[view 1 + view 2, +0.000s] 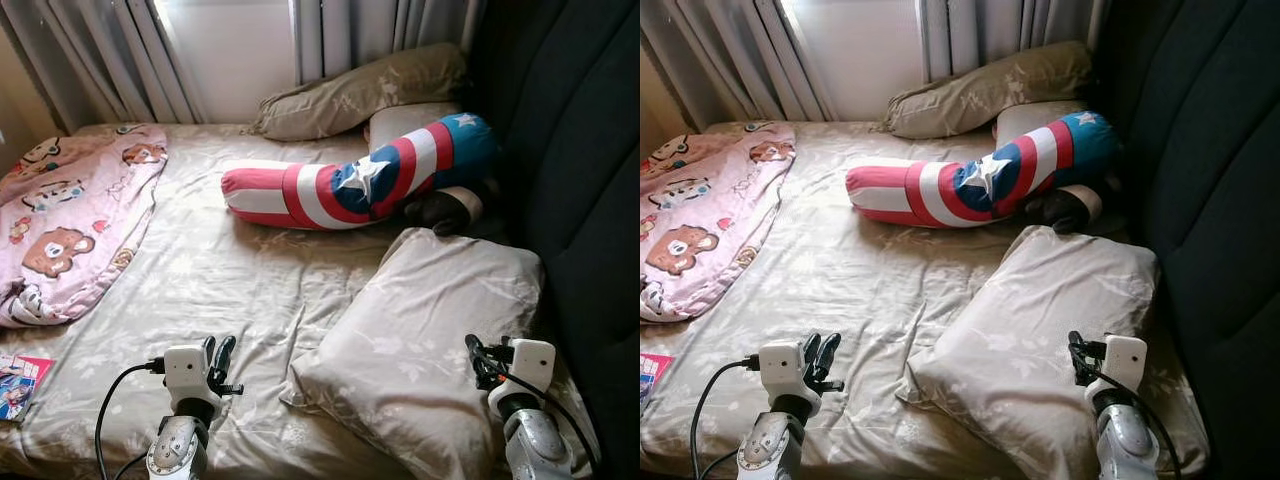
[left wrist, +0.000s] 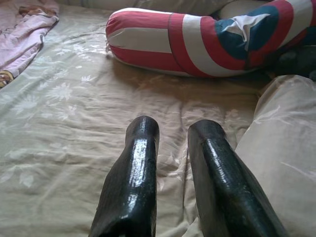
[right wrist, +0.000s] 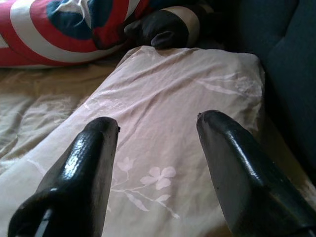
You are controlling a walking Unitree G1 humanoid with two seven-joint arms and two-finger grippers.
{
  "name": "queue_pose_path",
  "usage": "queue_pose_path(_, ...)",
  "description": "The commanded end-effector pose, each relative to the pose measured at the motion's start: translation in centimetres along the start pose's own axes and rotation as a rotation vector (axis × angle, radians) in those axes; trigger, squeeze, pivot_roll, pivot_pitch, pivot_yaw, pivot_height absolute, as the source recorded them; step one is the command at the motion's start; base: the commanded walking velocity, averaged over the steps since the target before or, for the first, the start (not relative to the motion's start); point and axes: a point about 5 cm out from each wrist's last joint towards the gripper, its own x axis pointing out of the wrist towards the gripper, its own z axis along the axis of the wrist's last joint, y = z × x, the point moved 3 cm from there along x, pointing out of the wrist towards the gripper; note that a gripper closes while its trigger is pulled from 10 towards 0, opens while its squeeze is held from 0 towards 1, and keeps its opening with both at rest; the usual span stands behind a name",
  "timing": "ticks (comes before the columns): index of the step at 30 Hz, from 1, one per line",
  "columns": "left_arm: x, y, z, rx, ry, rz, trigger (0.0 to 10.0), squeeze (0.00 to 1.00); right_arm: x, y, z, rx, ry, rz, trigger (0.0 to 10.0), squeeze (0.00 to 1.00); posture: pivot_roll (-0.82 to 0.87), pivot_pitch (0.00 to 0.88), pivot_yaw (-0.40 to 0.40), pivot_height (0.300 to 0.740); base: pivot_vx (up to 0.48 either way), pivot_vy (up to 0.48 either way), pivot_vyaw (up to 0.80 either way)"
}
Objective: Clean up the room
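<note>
A beige flowered pillow (image 1: 430, 330) lies at the front right of the bed, against the dark headboard. My right gripper (image 3: 158, 121) hovers open well above its near end, nothing between the fingers. My left gripper (image 2: 175, 126) hangs high over the beige sheet (image 1: 220, 280) near the pillow's left corner, its fingers a narrow gap apart and holding nothing. A red, white and blue star bolster (image 1: 350, 185) lies across the middle of the bed. A pink bear blanket (image 1: 70, 215) is bunched at the left side.
Two more pillows (image 1: 360, 95) rest at the far end under the curtains (image 1: 100, 50). A dark plush thing (image 1: 445, 210) sits between the bolster and the headboard (image 1: 590, 180). A colourful booklet (image 1: 20, 385) lies at the bed's front left corner.
</note>
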Motion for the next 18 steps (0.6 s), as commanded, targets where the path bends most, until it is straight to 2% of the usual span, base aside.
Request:
queue_pose_path(1, 0.0, 0.2, 0.3, 0.01, -0.006, -0.001, 10.0, 0.0, 0.3, 0.3, -0.1, -0.012, 0.028, 0.005, 10.0, 0.0, -0.03, 0.0, -0.012, 0.74, 0.0, 0.0, 0.0)
queue_pose_path(9, 0.3, 0.5, 0.9, 0.034, -0.017, -0.01, 10.0, 0.0, 0.4, 1.0, -0.4, -0.047, 0.05, 0.011, 10.0, 0.0, -0.02, 0.0, 0.009, 0.692, 0.0, 0.0, 0.0)
queue_pose_path(18, 0.4, 0.6, 0.9, 0.04, -0.009, -0.014, 10.0, 0.0, 0.3, 1.3, -0.4, -0.033, 0.028, 0.007, 10.0, 0.0, -0.03, 0.0, 0.022, 0.692, 0.0, 0.0, 0.0)
